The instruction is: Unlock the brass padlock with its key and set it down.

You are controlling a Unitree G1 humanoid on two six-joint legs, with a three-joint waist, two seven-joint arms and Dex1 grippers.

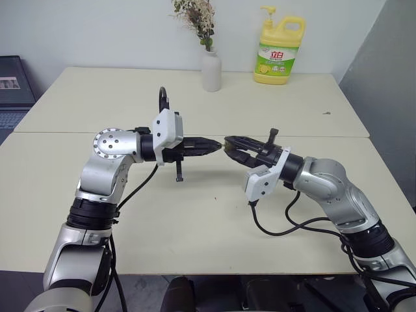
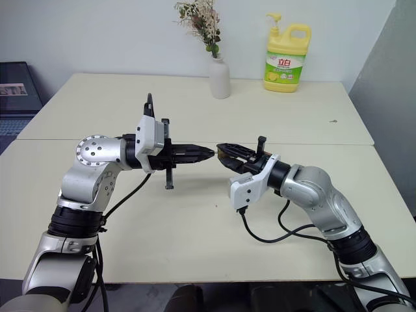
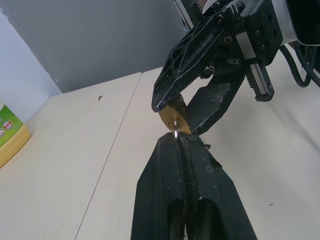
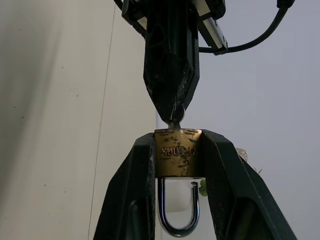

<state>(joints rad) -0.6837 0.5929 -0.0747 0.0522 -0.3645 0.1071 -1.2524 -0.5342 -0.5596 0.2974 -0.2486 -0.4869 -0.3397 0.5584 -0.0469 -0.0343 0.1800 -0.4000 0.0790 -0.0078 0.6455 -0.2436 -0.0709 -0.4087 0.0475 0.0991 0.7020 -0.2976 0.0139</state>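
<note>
Key-in-lock step, mid-air over the table (image 1: 195, 221). Right gripper (image 4: 178, 150) is clamped on the brass padlock (image 4: 178, 160), one finger on each side of the body, shackle (image 4: 178, 212) pointing back toward the wrist and popped open, with one leg out of the body. Left gripper (image 3: 179, 142) is pinched fully closed on the key (image 3: 176, 134), whose tip sits at or in the keyway on the lock's bottom face. From the head views the two grippers meet tip to tip near frame centre, left one coming in from 9 o'clock, right from 3 o'clock, both well above the tabletop. Judgement: insertion and turn look done; next move calls for the left gripper to open and let go of the key while the right holds firm. Risk: a thin key slipping in the pinch. View split: left wrist shows the round keyway and key shank; right wrist shows the shackle and the stamped lock face; the head views resolve neither, but do show the vase (image 1: 210, 70) and soap bottle (image 1: 280, 51) at 12 o'clock, far from the work.
</note>
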